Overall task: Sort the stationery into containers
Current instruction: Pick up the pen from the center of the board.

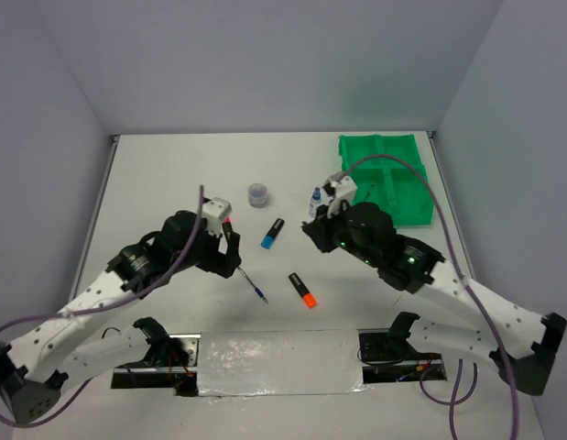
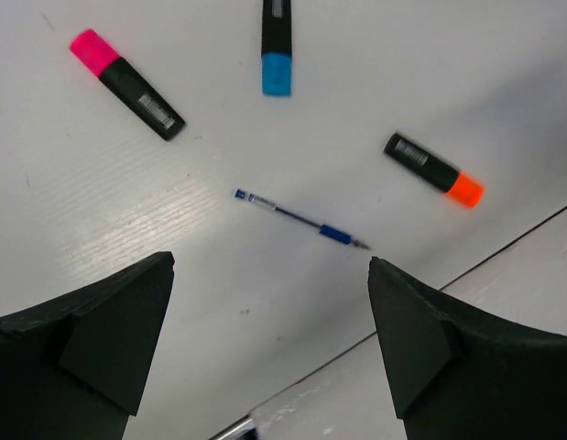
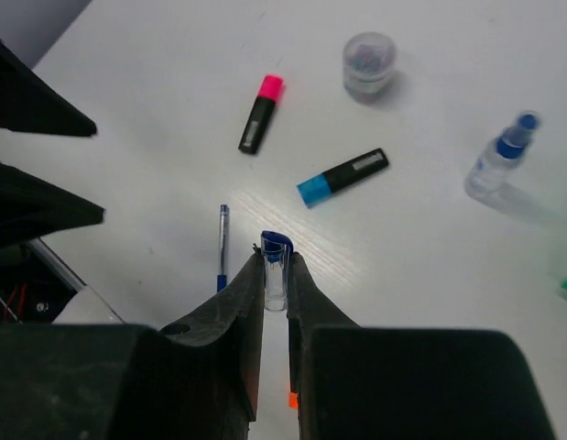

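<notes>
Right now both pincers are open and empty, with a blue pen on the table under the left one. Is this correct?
Only the left pincer is open and empty. The right wrist view shows the right pincer shut on a thin clear pen. The blue pen is on the table under the left one.

Left tool (image 2: 269, 268) spread wide, angled downward, right tool (image 3: 275, 266) pinched tight on blue-capped clear item (image 3: 276, 252)

On the white table (image 1: 173, 174) lie three highlighters (image 1: 272, 234), a blue pen (image 1: 254, 289), bottle (image 3: 492, 170), tub (image 3: 368, 64) and green tray (image 1: 411, 216).
</notes>
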You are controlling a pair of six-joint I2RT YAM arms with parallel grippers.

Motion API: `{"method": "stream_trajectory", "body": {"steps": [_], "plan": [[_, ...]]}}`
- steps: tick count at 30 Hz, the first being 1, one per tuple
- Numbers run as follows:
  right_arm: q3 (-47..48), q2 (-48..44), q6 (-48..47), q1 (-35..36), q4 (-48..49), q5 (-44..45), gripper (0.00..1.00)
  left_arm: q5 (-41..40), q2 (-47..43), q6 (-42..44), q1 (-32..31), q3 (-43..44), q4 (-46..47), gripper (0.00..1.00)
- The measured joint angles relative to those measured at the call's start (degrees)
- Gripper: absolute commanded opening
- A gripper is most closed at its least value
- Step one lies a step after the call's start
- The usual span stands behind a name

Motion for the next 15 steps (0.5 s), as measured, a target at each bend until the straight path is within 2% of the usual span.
{"method": "stream_trajectory", "body": {"steps": [4, 7, 12, 15], "plan": [[-0.3, -11.0, 0.2, -2.4, -5.8, 3.5, 0.00, 2.4, 8.6, 8.2, -1.7, 0.1, 1.1, 0.99], [-0.2, -17.8, 0.2, -3.0, -10.3, 5.6, 0.00, 4.1, 11.0, 16.6, -6.1, -0.5, 3.6, 0.99], [0.8, -25.5, -0.1, -3.1, -15.2, 6.7, 0.00, 6.8, 14.2, 29.6, -15.1, -1.9, 8.9, 0.99], [0.8, -27.2, -0.5, -3.1, -16.5, 6.9, 0.00, 6.7, 22.7, 35.3, -18.3, 0.1, 9.0, 0.99]]}}
